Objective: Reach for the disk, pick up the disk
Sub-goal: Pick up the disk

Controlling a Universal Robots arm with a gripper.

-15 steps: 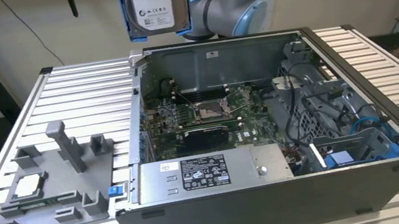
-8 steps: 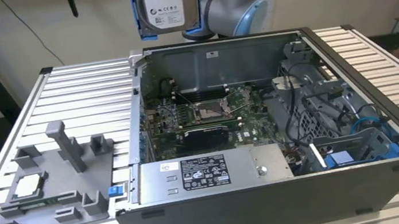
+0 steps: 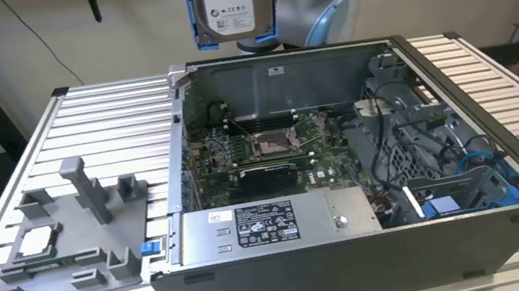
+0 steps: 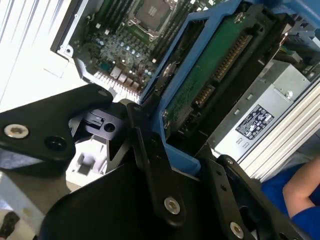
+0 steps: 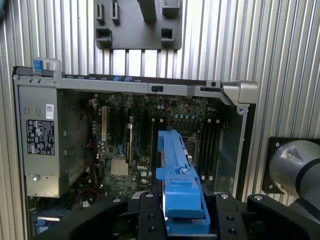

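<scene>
Nearest in the exterior view, at the counter's (image 3: 106, 128) front corner on the exterior view's left, lies a grey fixture plate (image 3: 80, 231) with raised blocks. A small silver chip (image 3: 36, 242) sits in one of its recesses.

Beside it, from the middle of the counter to its edge on the exterior view's right, stands the open computer case (image 3: 356, 268). Against its front wall lies a long grey box (image 3: 270, 223) with a black-and-white sticker. Blue plastic fittings (image 3: 467, 197) and dark cables fill the front corner on the exterior view's right. Farther in, a green motherboard (image 3: 270, 144) covers the case floor.

The disk (image 3: 229, 3) is out of the case, held in the air above the case's back wall, upright, its white label facing the exterior view and its blue frame along both side edges. In both wrist views the black claw (image 5: 184, 220) is clamped on the disk's (image 5: 175, 165) blue frame, one finger on each side, with the motherboard below. The second wrist view shows the disk's (image 4: 210, 65) green circuit side. The robot arm (image 3: 311, 3) rises behind the disk.
</scene>
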